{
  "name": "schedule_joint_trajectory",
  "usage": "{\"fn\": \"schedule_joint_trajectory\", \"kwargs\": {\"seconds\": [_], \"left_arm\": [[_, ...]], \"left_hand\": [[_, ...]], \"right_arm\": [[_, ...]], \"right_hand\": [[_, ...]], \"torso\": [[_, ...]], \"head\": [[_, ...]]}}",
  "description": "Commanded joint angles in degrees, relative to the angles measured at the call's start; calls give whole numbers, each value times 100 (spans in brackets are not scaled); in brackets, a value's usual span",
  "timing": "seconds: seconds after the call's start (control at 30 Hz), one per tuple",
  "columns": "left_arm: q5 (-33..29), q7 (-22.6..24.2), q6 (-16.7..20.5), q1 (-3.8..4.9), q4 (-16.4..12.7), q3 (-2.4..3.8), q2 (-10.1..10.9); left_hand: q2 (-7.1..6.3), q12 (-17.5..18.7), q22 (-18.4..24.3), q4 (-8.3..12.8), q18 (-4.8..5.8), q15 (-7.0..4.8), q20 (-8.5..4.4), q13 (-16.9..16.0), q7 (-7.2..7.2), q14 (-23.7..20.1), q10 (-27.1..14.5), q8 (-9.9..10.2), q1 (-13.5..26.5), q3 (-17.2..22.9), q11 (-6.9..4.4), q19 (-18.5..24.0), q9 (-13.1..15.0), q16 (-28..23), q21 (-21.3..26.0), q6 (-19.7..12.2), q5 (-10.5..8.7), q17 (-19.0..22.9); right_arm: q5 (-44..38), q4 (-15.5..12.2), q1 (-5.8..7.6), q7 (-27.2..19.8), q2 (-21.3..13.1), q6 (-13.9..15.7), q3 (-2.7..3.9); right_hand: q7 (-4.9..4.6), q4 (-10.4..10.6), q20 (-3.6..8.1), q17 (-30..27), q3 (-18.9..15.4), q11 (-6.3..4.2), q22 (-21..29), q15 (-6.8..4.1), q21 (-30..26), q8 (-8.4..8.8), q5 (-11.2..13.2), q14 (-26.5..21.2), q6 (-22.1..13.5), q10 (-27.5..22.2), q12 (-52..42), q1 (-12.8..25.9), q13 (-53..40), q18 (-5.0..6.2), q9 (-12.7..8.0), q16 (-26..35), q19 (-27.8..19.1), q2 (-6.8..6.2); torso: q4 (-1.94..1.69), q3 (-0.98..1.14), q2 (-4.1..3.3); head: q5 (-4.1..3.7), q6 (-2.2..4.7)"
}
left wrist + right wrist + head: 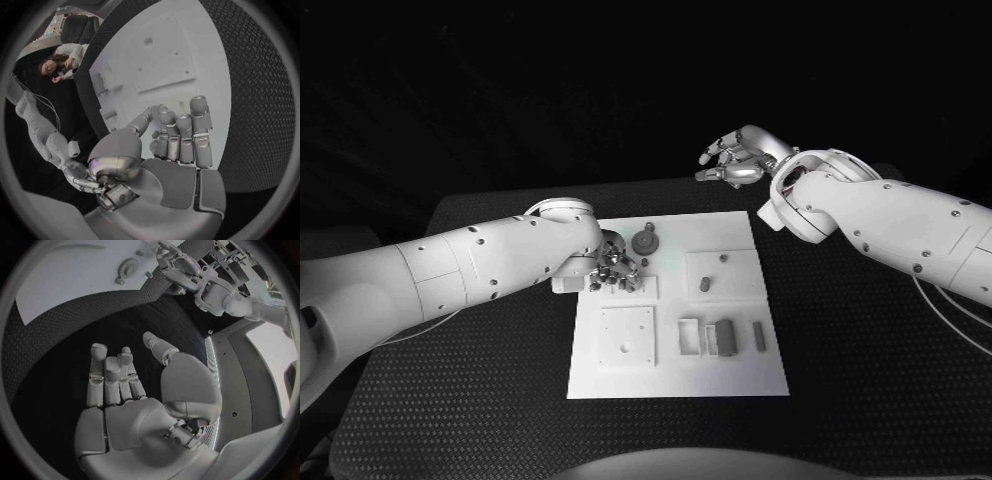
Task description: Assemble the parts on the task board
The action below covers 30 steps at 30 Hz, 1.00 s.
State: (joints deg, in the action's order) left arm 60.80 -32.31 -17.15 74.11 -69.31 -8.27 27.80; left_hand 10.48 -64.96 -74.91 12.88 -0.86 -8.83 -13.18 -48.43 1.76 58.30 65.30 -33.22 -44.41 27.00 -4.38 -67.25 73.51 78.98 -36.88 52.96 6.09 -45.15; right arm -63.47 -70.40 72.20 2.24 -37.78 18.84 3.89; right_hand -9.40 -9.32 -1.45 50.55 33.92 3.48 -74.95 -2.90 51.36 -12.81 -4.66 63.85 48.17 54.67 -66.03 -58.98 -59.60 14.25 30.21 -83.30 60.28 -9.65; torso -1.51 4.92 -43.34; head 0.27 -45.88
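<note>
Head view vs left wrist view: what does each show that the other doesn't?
Head view alone: the right hand raised beyond the table's far edge, fingers apart, holding nothing; the round grey part at the board's far side; the long grey parts lined up near its front right.

Left wrist view alone: the left hand's palm side, fingers bent, most likely a small part between thumb and index finger.

Both: the left hand over the white task board, and the square plate with small holes.

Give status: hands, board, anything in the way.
Left hand low over the task board, far-left corner, fingers down, most likely holding a small part. Right hand raised beyond the board, open. Grey parts loose on board. Nothing in the way.
</note>
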Motion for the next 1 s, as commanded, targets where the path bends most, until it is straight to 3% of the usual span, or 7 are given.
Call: {"fn": "schedule_joint_trajectory", "kwargs": {"seconds": [0.03, 0.57, 1.0], "left_arm": [[-29, 10, -64, -1, -23, 0, 4], [-1, -3, -35, -26, 50, -12, -10], [-18, 1, -46, -52, 85, -60, -5]], "left_hand": [[168, -40, -130, 299, -22, -95, -185, 6, -6, 20, -15, -12, -125, 867, -13, -24, 6, 22, -38, 39, 19, 9], [164, -46, -129, 301, -22, -96, -186, 19, -5, 21, -14, 9, -116, 872, -13, -24, -7, 28, -44, 49, 1, 20], [158, -52, -128, 303, -21, -97, -187, 29, -4, 21, -13, 29, -112, 876, -13, -22, -18, 32, -46, 53, -16, 28]], "right_arm": [[-8, -1, -3, -48, 3, -62, 3], [-8, -1, -3, -49, 0, -65, 3], [-8, -3, -3, -49, -8, -62, 3]], "right_hand": [[-35, 24, 40, -9, 6, -15, -102, 9, -21, 36, 14, -43, -14, -43, -32, 45, 7, 74, -6, 12, -5, -8], [-35, 25, 39, -10, 5, -15, -103, 9, -22, 35, 14, -45, -15, -44, -33, 46, 8, 74, -7, 12, -6, -7], [-35, 26, 39, -11, 5, -15, -103, 9, -22, 34, 15, -46, -16, -45, -35, 46, 9, 74, -8, 12, -7, -7]], "torso": [[2, 2, 0], [2, -1, -4], [-3, -2, -1]], "head": [[2, -1], [2, -5], [-8, -24]]}}
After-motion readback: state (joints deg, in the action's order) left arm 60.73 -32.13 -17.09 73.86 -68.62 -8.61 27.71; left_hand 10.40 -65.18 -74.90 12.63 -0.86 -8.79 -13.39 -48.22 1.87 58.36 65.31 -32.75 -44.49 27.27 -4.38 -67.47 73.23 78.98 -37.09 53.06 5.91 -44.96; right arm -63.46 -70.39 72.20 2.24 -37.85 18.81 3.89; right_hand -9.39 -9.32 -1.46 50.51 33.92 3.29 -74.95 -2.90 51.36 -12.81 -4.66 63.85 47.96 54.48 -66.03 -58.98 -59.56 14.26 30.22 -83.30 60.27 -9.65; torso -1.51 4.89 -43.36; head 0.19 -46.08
